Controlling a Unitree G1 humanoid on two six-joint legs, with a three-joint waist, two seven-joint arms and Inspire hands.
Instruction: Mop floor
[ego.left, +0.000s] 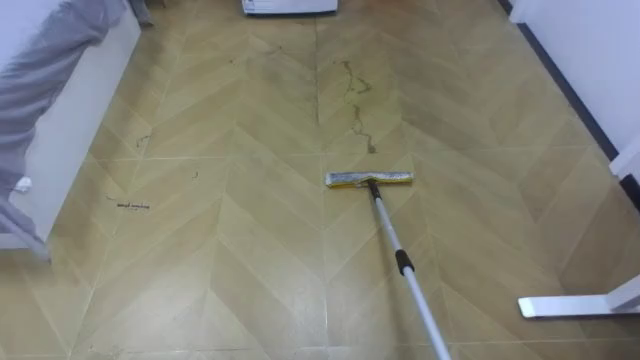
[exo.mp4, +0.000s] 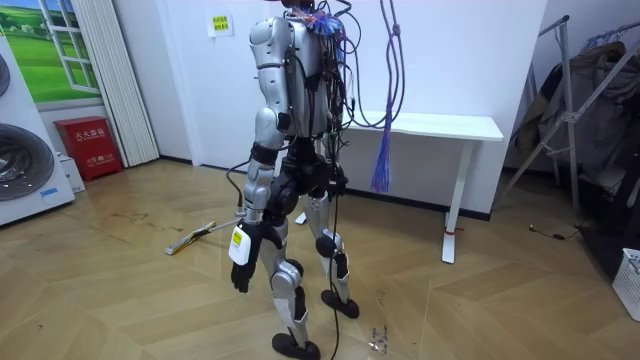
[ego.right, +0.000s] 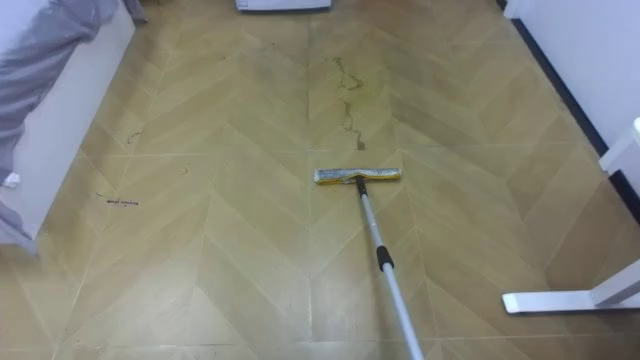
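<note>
I stand upright on the herringbone wood floor (ego.left: 200, 260) with a white table (exo.mp4: 430, 126) just past me in the room view. The mop (ego.left: 369, 180) lies out ahead of me. Its yellow head rests flat on the boards, set crosswise, and its pale handle (ego.left: 405, 268) slants back toward my lower right and runs off the bottom edge of the eye views. In the room view the mop shows low at the room view's left, its handle rising toward my hip and passing behind my body, so I cannot tell what grips its upper end. My left hand (exo.mp4: 241, 262) hangs beside my thigh on the side nearer the room camera, with its dark fingers loose, pointing down and holding nothing. Just beyond the mop head a thin dark streak (ego.left: 355, 105) wanders up the boards, apart from the head (the two are near but not touching). A smaller dark mark (ego.left: 132, 206) sits well off to my left, near a white piece of furniture (ego.left: 75, 130) draped with grey cloth (ego.left: 50, 55). A flat white foot bar (ego.left: 575, 306) lies on the floor at my lower right. The room view also shows a washing machine (exo.mp4: 25, 160) and a red box (exo.mp4: 88, 147) at its left.
</note>
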